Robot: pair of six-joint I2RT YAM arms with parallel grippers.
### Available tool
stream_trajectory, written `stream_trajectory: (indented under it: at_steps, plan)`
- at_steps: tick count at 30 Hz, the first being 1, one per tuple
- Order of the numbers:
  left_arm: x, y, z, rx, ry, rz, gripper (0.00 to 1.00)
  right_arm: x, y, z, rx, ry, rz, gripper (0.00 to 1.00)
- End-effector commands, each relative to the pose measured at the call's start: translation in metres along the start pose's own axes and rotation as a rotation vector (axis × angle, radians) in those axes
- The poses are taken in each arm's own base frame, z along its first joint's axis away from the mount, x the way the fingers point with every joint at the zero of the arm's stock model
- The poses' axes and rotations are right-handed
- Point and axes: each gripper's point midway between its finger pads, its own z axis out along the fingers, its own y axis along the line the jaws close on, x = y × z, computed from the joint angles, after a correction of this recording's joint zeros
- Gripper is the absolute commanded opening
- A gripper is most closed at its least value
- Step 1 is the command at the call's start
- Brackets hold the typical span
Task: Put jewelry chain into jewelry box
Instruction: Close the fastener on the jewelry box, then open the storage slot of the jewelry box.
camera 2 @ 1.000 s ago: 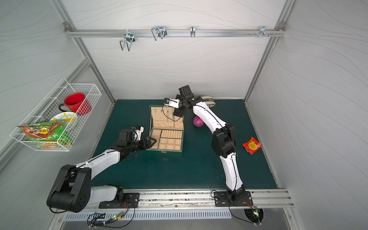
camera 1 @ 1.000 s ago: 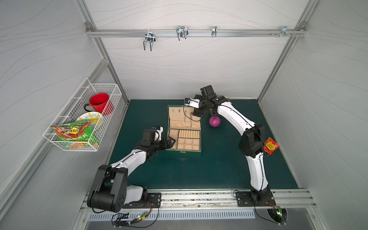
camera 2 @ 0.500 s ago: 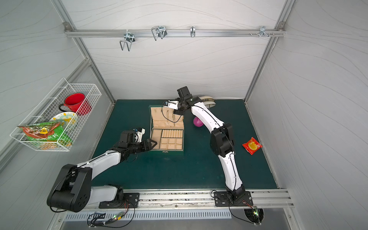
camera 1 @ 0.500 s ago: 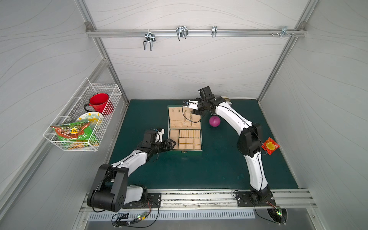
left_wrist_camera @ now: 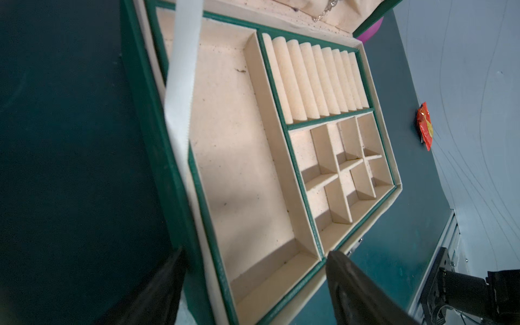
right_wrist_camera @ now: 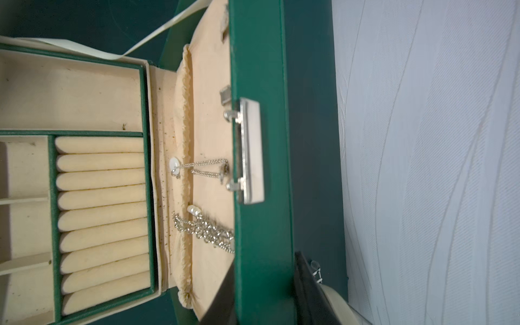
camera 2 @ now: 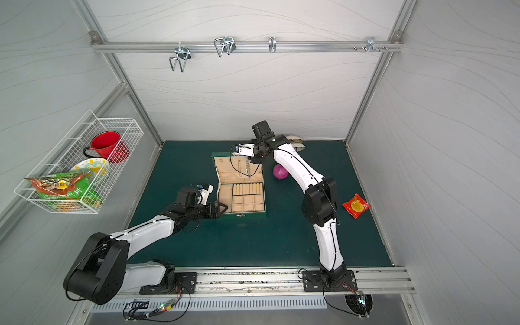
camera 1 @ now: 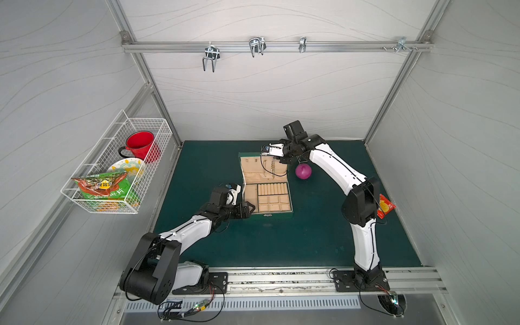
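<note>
Your left claw (camera 1: 252, 208) is spread wide, straddling the near left corner of the open jewelry box (camera 1: 278, 217) on the counter (camera 1: 281, 247). The jewelry chain (right_wrist_camera: 208, 230) lies bunched on the opened lid's beige lining, beside a finer chain (right_wrist_camera: 202, 168). Your right claw (right_wrist_camera: 264, 264) pinches that lid's far edge.

— Where is the left arm (camera 1: 191, 229)?
— It lies low, stretched from the near-left corner of the surface toward its middle with the forearm almost flat. The left jaws stand wide apart.
— And the right arm (camera 1: 334, 166)?
— It rises from the near-right corner with its elbow high and reaches to the far edge. The right jaws point leftward and pinch the raised lid of the jewelry box (right_wrist_camera: 261, 70), one finger on each face.
</note>
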Motion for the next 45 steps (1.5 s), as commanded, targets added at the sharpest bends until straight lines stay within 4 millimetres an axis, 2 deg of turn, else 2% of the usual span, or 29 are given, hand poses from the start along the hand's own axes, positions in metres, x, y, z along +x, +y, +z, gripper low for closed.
stream_trajectory:
  at_steps: [1, 5, 8, 9, 11, 13, 18, 21, 23, 25, 27, 29, 32, 34, 36, 40, 45]
  plan:
    - [0.027, -0.045, 0.002, 0.204, 0.1, 0.061, 0.82, 0.018, 0.022, 0.004, -0.035, 0.089, 0.105, 0.16]
    - [0.038, -0.064, 0.004, 0.272, 0.134, 0.092, 0.81, 0.029, 0.028, -0.009, -0.034, 0.127, 0.134, 0.16]
    - [0.052, -0.082, 0.009, 0.307, 0.18, 0.154, 0.81, 0.031, 0.029, -0.026, -0.032, 0.148, 0.17, 0.23]
    - [0.058, -0.086, 0.011, 0.307, 0.194, 0.172, 0.81, 0.032, 0.029, -0.032, -0.029, 0.152, 0.186, 0.27]
    - [0.063, -0.086, 0.014, 0.283, 0.196, 0.19, 0.82, 0.034, 0.026, -0.045, -0.003, 0.154, 0.22, 0.41]
    - [0.061, -0.076, 0.013, 0.221, 0.174, 0.196, 0.86, 0.035, 0.022, -0.057, 0.03, 0.144, 0.259, 0.55]
    - [0.033, -0.049, -0.012, -0.022, 0.033, 0.301, 0.94, 0.023, 0.001, -0.106, 0.156, 0.037, 0.379, 0.79]
    - [0.009, -0.04, -0.033, -0.14, -0.073, 0.373, 0.95, 0.01, -0.005, -0.141, 0.237, -0.053, 0.491, 0.84]
    - [-0.009, -0.047, -0.043, -0.154, -0.146, 0.43, 0.92, 0.005, -0.006, -0.161, 0.295, -0.128, 0.638, 0.88]
    - [-0.027, -0.066, -0.049, -0.116, -0.196, 0.522, 0.87, 0.007, -0.004, -0.174, 0.331, -0.205, 0.83, 0.9]
    - [-0.042, -0.086, -0.049, -0.069, -0.222, 0.639, 0.8, 0.009, 0.006, -0.175, 0.298, -0.275, 1.03, 0.87]
    - [-0.057, -0.102, -0.043, -0.036, -0.247, 0.771, 0.75, 0.014, 0.019, -0.163, 0.249, -0.307, 1.208, 0.81]
    - [-0.08, -0.115, -0.024, -0.045, -0.25, 0.957, 0.65, 0.023, 0.039, -0.134, 0.16, -0.31, 1.382, 0.71]
    - [-0.096, -0.118, -0.005, -0.066, -0.23, 1.076, 0.6, 0.032, 0.055, -0.115, 0.118, -0.289, 1.457, 0.68]
    - [-0.107, -0.114, 0.014, -0.102, -0.201, 1.166, 0.59, 0.037, 0.065, -0.107, 0.103, -0.275, 1.481, 0.68]
    - [-0.119, -0.1, 0.043, -0.153, -0.139, 1.264, 0.58, 0.041, 0.078, -0.106, 0.088, -0.278, 1.489, 0.68]
    - [-0.119, -0.08, 0.069, -0.178, -0.057, 1.277, 0.55, 0.047, 0.087, -0.105, 0.081, -0.259, 1.479, 0.7]
